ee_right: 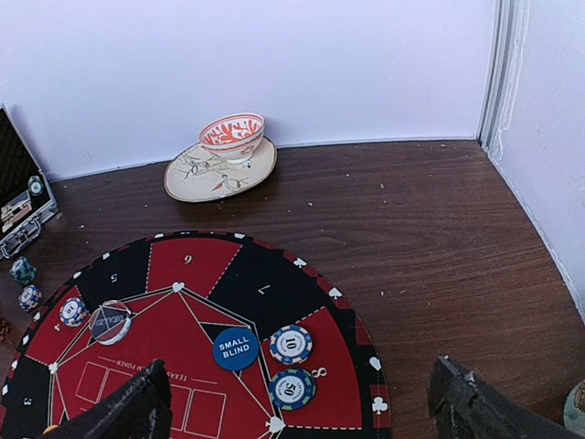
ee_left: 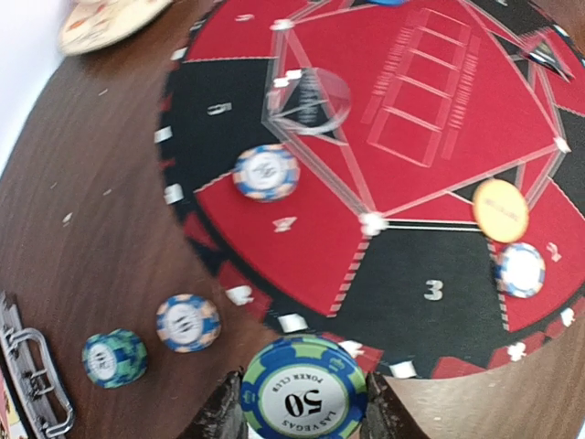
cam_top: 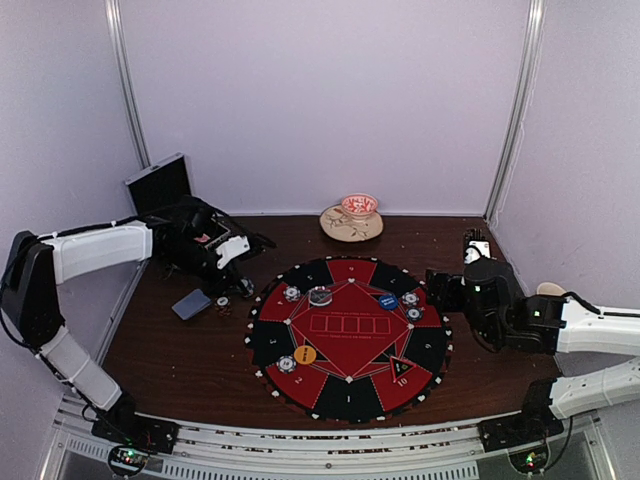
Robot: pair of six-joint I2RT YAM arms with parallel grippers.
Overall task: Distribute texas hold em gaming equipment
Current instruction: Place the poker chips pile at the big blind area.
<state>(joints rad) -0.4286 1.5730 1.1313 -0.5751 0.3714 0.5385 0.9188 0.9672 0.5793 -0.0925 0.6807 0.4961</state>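
Observation:
My left gripper (ee_left: 303,430) is shut on a blue-and-green "50" poker chip (ee_left: 303,391), held above the near left rim of the round mat (ee_left: 228,110). In the top view it (cam_top: 243,286) hovers by the mat's left edge. Two chips (ee_left: 187,322) (ee_left: 114,358) lie on the wood beside it. Several chips (cam_top: 291,293) (cam_top: 410,298) (cam_top: 287,364), a blue disc (ee_right: 236,347) and an orange disc (cam_top: 305,354) lie on the mat. A grey-blue card deck (cam_top: 191,304) lies left of the mat. My right gripper (ee_right: 297,412) is open and empty over the mat's right side.
The open black case (cam_top: 160,183) stands at the back left, behind the left arm. A patterned bowl (ee_right: 230,135) on a plate (ee_right: 192,178) sits at the back centre. White walls close in the sides and back.

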